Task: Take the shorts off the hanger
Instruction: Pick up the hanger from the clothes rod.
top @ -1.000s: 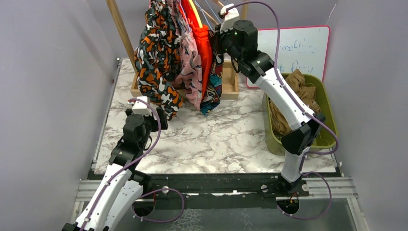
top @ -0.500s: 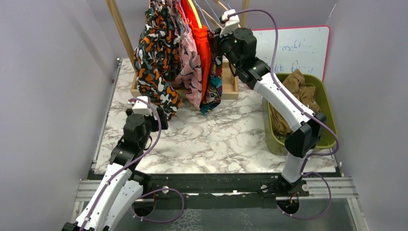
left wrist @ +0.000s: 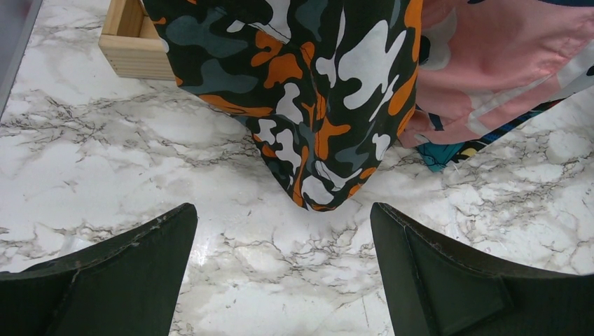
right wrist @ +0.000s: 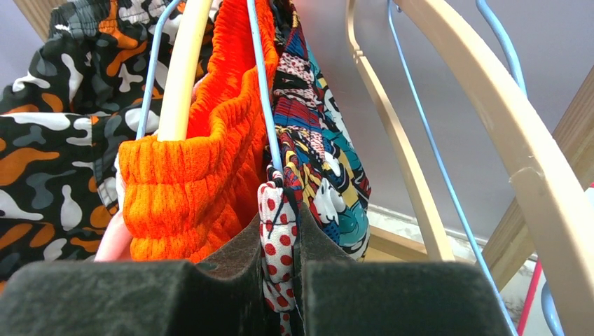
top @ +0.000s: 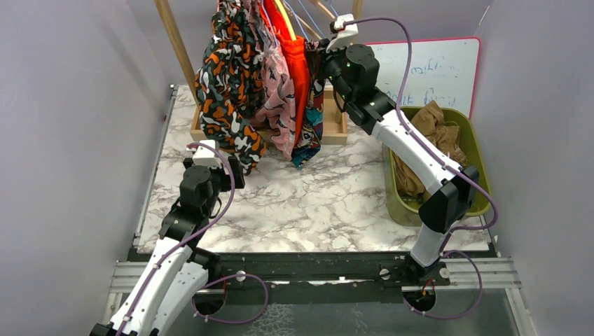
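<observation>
Several pairs of shorts hang from hangers on a wooden rack: black-orange-white blotch print (top: 228,91), pink print (top: 278,105), bright orange (top: 299,70) and multicolour print (top: 310,133). My right gripper (top: 323,54) is raised at the rack and shut on the multicolour shorts' waistband (right wrist: 279,231), white with red dots, right below a blue wire hanger (right wrist: 259,84). The orange shorts (right wrist: 189,175) bunch on a yellow hanger (right wrist: 183,70) just left of it. My left gripper (left wrist: 284,217) stands open low over the marble table, the blotch shorts' hem (left wrist: 315,140) just ahead.
A green bin (top: 471,143) at the right holds tan fabric (top: 434,129). A whiteboard (top: 438,70) leans behind it. The rack's wooden base tray (top: 336,129) and slanted post (top: 175,42) stand at the back. Empty wooden (right wrist: 490,98) and blue (right wrist: 438,161) hangers hang right of my right gripper.
My right gripper, still shut on the multicolour shorts' waistband, has turned a little in place. The left arm has not moved.
</observation>
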Controlling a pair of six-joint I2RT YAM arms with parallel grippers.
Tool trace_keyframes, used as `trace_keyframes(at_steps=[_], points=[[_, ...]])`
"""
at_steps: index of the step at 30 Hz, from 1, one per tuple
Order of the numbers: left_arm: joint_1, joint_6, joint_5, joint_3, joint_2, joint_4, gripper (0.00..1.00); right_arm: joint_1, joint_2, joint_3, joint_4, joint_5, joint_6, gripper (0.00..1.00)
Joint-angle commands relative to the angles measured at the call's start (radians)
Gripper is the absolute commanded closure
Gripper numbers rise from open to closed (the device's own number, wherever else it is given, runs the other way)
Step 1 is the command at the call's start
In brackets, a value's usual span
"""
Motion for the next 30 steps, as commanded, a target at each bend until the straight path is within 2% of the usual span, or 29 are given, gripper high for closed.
trace_keyframes(at_steps=[1,18,23,30], points=[[0.005,0.005,0.023,-0.009,0.0,0.018,0.04,0.005,-0.051,0.006,0.14,-0.008,0.07,0.99],[0.005,0.006,0.026,-0.008,0.01,0.017,0.04,0.005,-0.129,-0.086,0.231,0.084,0.117,0.99],[0.004,0.006,0.027,-0.006,0.012,0.018,0.04,0.005,-0.11,-0.034,0.203,0.039,0.129,0.99],[0.005,0.008,0.021,-0.008,0.005,0.017,0.04,0.005,-0.104,-0.022,0.221,0.059,0.15,0.99]])
